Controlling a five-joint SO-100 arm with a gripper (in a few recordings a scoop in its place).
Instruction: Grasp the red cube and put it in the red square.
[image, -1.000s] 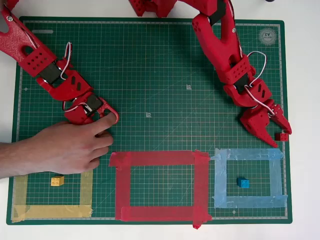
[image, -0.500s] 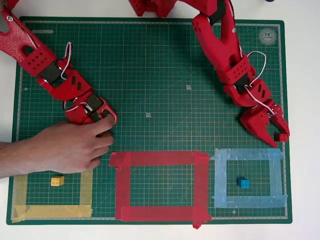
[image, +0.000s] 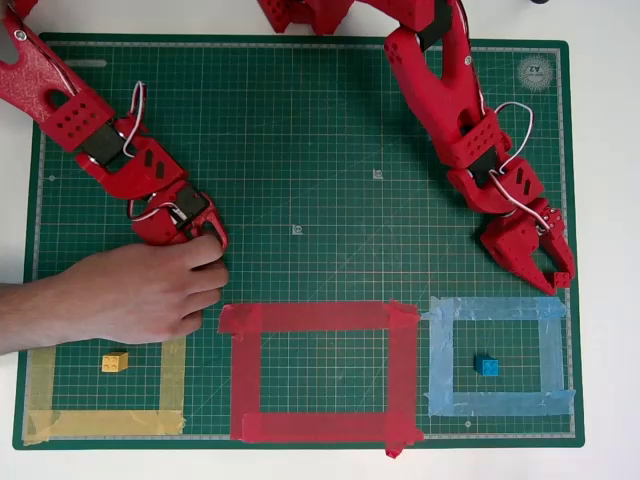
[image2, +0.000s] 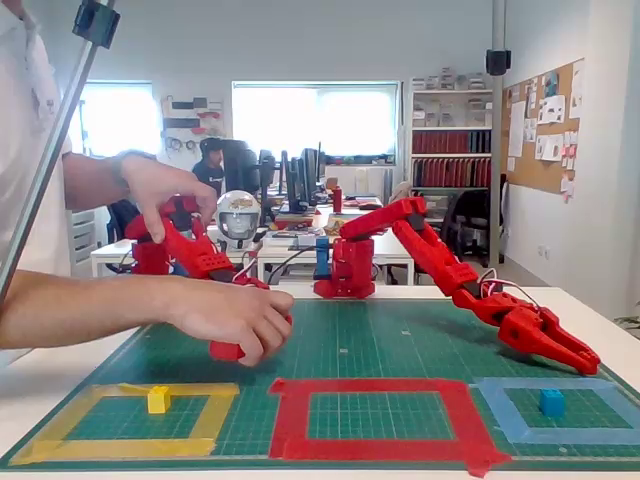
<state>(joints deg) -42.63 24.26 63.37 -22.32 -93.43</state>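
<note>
Hand closed in on red cube | now gripping it (tiny, partly hidden) | above blue outline

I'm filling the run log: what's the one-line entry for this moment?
gripper: fingers around red cube, closure unclear | cube: right mat edge, above blue outline | red square: empty | stage: grasping

A dark green cutting mat ruled with a fine pale grid covers the white counter, and the arm with its hand is bright red with white wires. At the hand's tips sits what looks like the red cube, hard to separate from the equally red fingers. Toward 6 o'clock on the mat lie the red square, a yellow tape outline around a yellow block, and a light blue tape outline around a blue block.
</note>
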